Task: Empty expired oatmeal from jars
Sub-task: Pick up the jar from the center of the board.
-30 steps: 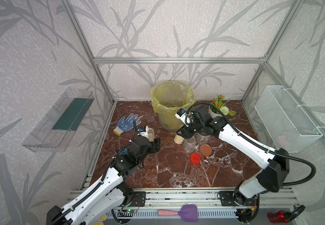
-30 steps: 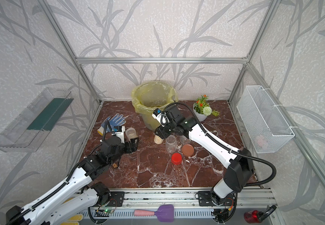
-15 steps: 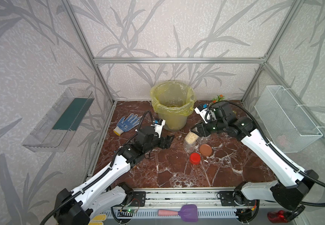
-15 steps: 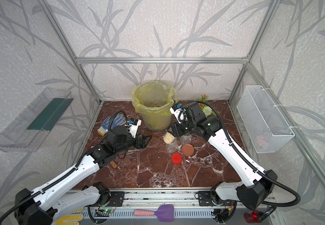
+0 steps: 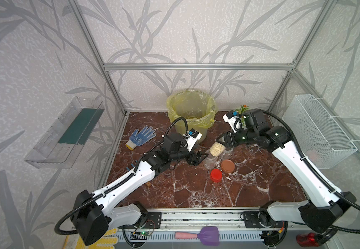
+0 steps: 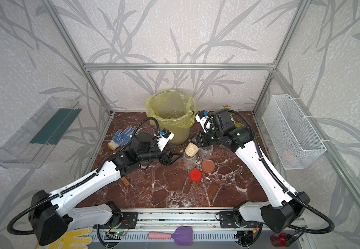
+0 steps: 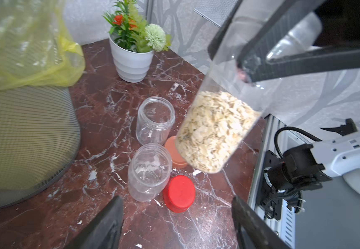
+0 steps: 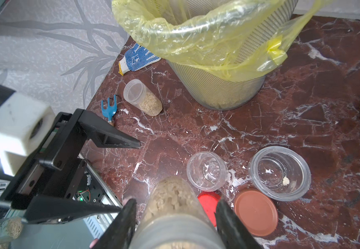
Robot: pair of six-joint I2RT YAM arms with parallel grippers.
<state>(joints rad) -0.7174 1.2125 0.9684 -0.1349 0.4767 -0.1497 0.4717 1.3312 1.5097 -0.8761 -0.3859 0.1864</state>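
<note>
Opening of a slim jar (image 5: 216, 149) is judged to be in hand. The left claw (image 5: 200, 158), jaws apart and empty, is aimed at the jar's low end, where the oatmeal (image 7: 213, 131) is gathered, and the jar is held tilted above the table (image 5: 196, 189), beside the bin (image 5: 174, 107), clamped in the right claw (image 8: 176, 201). Next, that end must be gripped squarely and its cap, if one is fitted, turned off; no brand, label or writing can be read.

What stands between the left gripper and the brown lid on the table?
An empty clear jar without a lid, standing upright; both top views show it.
</note>
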